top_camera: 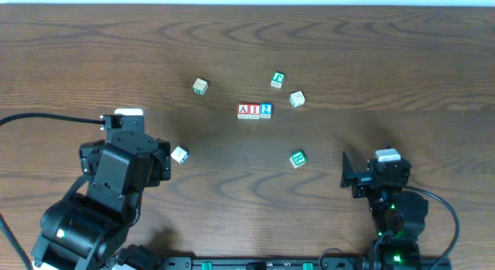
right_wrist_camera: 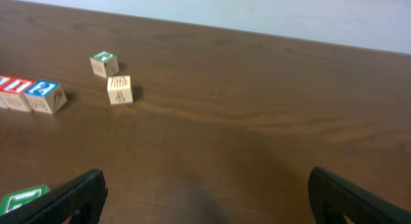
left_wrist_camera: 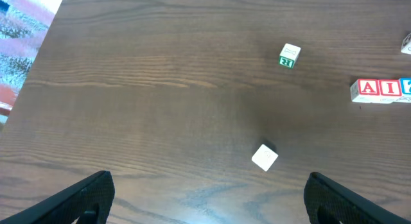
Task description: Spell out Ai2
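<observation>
- The word is judged to be spelled already: the A cube (top_camera: 244,110), the I cube (top_camera: 254,110) and the 2 cube (top_camera: 266,110) are seen in one row near the middle of the table (top_camera: 387,53). They touch side to side, with the letters up.
- The left gripper (left_wrist_camera: 209,198) is spread wide with nothing between its fingers. The right gripper (right_wrist_camera: 205,192) is likewise wide open and empty. Both are well apart from the row.
- What is left is judged to be a check and a clean exit (no further grasp seems called for). Any arm motion is best routed away from the row. The pale cube (top_camera: 179,155), just beside the left arm, should not be nudged toward the word.
- All three letters and their order are given only by the overhead view. In the left wrist view the row is cut at the right edge, so the 2 is only partly seen.
- In the right wrist view the blue top of the 2 cube is shown at the left, but the red tops are blurred and cropped. A beige cube (right_wrist_camera: 120,90) and a green-lettered cube (right_wrist_camera: 103,63) are shown near the row, apart from it.
- The finger gaps are read clearly only in the wrist views.
</observation>
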You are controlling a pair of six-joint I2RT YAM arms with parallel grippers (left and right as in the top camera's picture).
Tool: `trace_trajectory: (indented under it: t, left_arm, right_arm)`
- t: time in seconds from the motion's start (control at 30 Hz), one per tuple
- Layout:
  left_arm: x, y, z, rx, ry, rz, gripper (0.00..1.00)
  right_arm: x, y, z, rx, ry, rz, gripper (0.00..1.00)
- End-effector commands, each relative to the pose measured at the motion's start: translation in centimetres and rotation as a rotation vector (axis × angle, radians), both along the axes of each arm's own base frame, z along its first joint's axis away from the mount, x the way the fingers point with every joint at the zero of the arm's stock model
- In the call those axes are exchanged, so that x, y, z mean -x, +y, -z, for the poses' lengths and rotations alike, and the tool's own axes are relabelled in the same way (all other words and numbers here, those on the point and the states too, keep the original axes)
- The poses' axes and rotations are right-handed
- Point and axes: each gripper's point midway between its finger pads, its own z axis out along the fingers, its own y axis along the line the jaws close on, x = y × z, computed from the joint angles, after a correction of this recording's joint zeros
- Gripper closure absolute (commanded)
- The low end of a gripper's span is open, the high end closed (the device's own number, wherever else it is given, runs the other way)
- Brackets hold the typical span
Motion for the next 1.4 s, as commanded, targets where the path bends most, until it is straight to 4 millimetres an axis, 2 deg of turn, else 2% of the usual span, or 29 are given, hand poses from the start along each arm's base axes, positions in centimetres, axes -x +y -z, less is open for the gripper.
trace_trajectory:
  t: [0.0, 0.03, 0.23, 0.47, 0.53, 1.2, 1.37]
  left_arm:
    - [0.0, 0.3, -0.4, -0.005, -0.015, -0.016, 0.05]
    - [0.0, 0.3, -0.4, -0.005, -0.015, -0.016, 0.05]
    - [0.0, 0.3, -0.4, -0.005, -0.015, -0.016, 0.05]
    - [0.0, 0.3, -0.4, -0.005, -0.015, -0.016, 0.05]
    - [0.0, 0.3, -0.4, -0.005, -0.015, -0.016, 0.05]
    - [0.1, 0.7, -0.4, -0.033, -0.011, -0.015, 0.05]
    - [-0.2, 0.2, -0.1, 0.074, -0.151, -0.002, 0.05]
  right_arm:
    - [0.4, -0.3, 0.2, -0.01, 0.007, 0.021, 0.01]
    - [0.6, -0.3, 0.4, -0.01, 0.014, 0.02, 0.01]
    - [0.6, 0.7, -1.8, -0.002, -0.081, -0.02, 0.01]
    - [1.0, 0.7, -5.6, 0.009, -0.244, -0.019, 0.01]
    - [1.0, 0.7, -5.1, 0.008, -0.223, -0.018, 0.01]
    - [1.1, 1.0, -5.2, 0.006, -0.229, -0.032, 0.01]
    - [1.1, 1.0, -5.2, 0.006, -0.229, -0.032, 0.01]
